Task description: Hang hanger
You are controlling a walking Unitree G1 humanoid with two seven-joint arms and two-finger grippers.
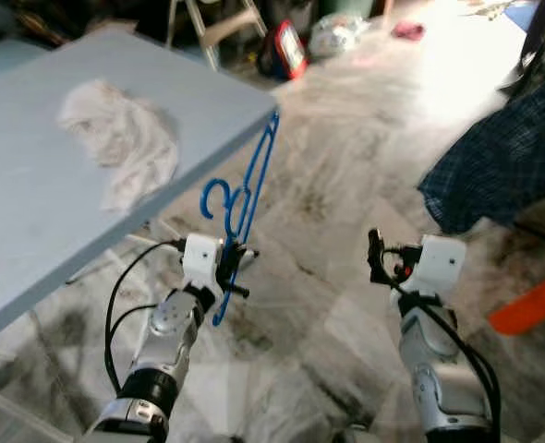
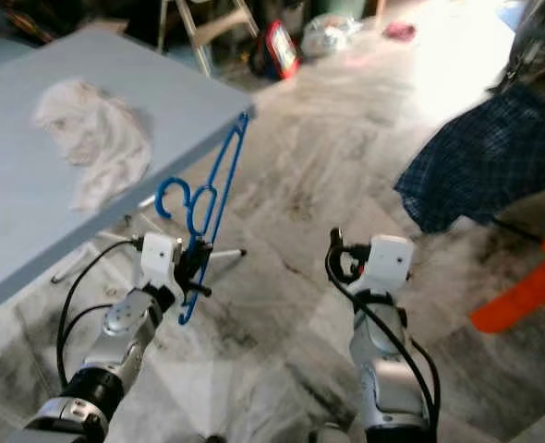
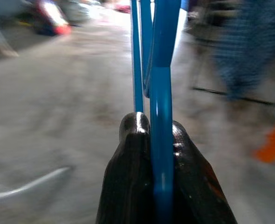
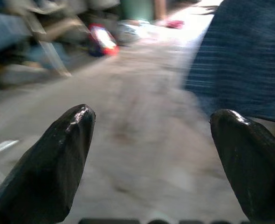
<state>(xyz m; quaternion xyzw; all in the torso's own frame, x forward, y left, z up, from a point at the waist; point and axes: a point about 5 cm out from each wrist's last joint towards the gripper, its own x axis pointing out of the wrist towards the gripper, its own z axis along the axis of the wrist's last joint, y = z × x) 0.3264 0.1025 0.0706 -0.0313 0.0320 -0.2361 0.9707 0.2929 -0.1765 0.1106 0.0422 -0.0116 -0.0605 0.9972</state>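
Left wrist view: left gripper (image 3: 161, 133) pinches thin blue plastic hanger (image 1: 245, 198) beside grey table (image 1: 32, 221); right gripper (image 4: 151, 135) spread apart.

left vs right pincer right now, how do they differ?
The left pincer is shut on the blue hanger; the right pincer is open and holds nothing. The left pincer is beside the grey table's edge; the right pincer is over bare marble floor, nearer the plaid cloth. Both have black fingers and are raised forward.
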